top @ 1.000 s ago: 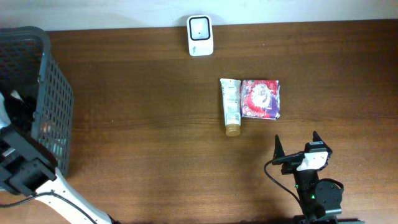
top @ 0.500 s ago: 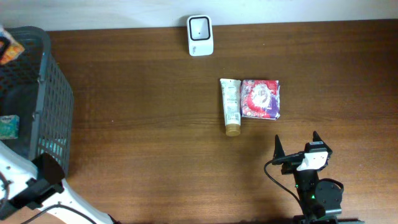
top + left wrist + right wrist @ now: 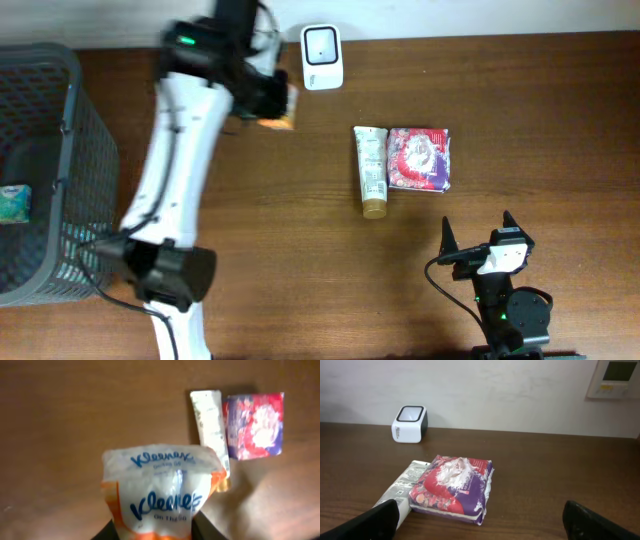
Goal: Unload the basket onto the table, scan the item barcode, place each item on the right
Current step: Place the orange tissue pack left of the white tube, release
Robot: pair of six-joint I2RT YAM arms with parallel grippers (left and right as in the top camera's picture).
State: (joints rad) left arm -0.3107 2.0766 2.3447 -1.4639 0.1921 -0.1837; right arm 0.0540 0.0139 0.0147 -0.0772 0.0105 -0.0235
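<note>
- My left gripper (image 3: 156,529) is pinching the near end of the Kleenex pack (image 3: 162,492); both dark fingers show at its lower corners in the wrist view.
- The pack hangs above the table (image 3: 300,260), just left of the scanner (image 3: 322,57) and slightly nearer to me, not yet over it.
- My right gripper (image 3: 477,225) is spread wide with nothing in it, parked at the near right.
- Risk: only one end of a soft, slippery wrapper is gripped, so a quick swing could let it sag or slide out.
- Risk: the arm looks blurred overhead, so I judge it is moving fast; overshooting could knock the scanner.
- Risk: I see no barcode. The printed front faces my wrist camera, so the code is probably on the far side, and a wrong tilt would give no read.
- The tube (image 3: 371,170) and the red packet (image 3: 420,158) lie touching, well to the right.
- The pack's long axis runs straight out from the fingers, free end leading, with the lettering across it.
</note>
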